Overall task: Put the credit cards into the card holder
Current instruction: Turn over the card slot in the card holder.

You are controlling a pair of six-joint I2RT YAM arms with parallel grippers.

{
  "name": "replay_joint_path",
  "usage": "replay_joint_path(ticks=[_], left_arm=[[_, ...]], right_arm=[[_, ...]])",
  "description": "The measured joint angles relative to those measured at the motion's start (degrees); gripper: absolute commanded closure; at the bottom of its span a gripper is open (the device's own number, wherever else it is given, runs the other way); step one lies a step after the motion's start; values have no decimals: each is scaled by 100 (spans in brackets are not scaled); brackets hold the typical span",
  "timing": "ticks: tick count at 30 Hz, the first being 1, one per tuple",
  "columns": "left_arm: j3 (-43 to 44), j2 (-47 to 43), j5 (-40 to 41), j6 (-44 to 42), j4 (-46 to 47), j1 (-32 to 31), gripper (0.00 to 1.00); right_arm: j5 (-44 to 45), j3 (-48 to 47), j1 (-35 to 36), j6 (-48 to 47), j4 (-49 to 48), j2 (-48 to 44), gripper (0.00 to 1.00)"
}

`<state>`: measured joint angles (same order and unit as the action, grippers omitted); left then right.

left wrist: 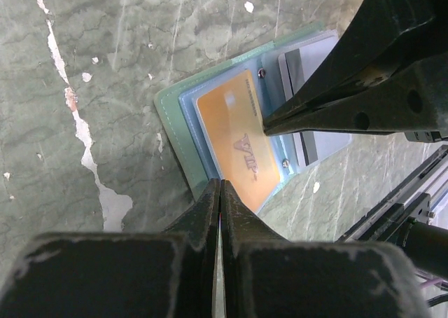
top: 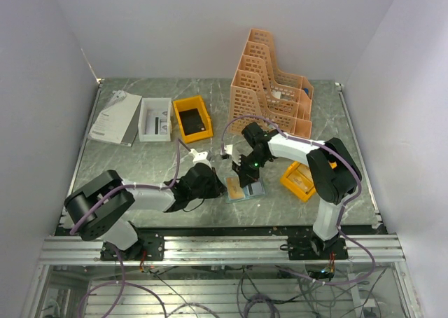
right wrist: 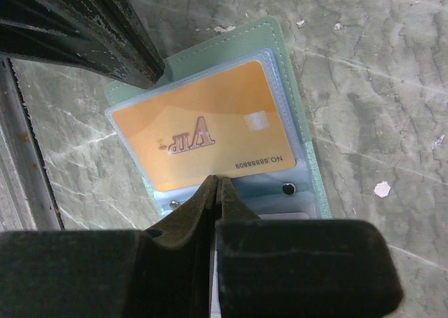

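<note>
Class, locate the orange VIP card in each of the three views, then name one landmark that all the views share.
Top external: orange VIP card at lower centre, on the card holder.
Left wrist: the card at centre.
Right wrist: the card at centre, slightly left.
Shared landmark: the card holder's grey-green edge.

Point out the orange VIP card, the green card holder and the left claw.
orange VIP card (right wrist: 203, 132): right wrist view, middle of its face.
card holder (left wrist: 173, 122): left wrist view, bare green cover edge.
left claw (left wrist: 220, 188): left wrist view, between its shut fingertips.
</note>
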<state>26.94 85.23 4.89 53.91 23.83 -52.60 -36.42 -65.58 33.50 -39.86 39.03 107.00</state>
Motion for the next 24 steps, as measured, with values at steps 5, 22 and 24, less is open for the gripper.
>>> replay_joint_path(ticks=[5,22,24], left_arm=[[63,24,9,-22,-109,0,93],[190,289,4,-55,-238,0,93],[195,313,0,-55,-225,0,93]], right_arm=[[2,0,0,0,2,0,100],[15,-37,11,7,35,31,100],[17,-39,13,9,35,31,100]])
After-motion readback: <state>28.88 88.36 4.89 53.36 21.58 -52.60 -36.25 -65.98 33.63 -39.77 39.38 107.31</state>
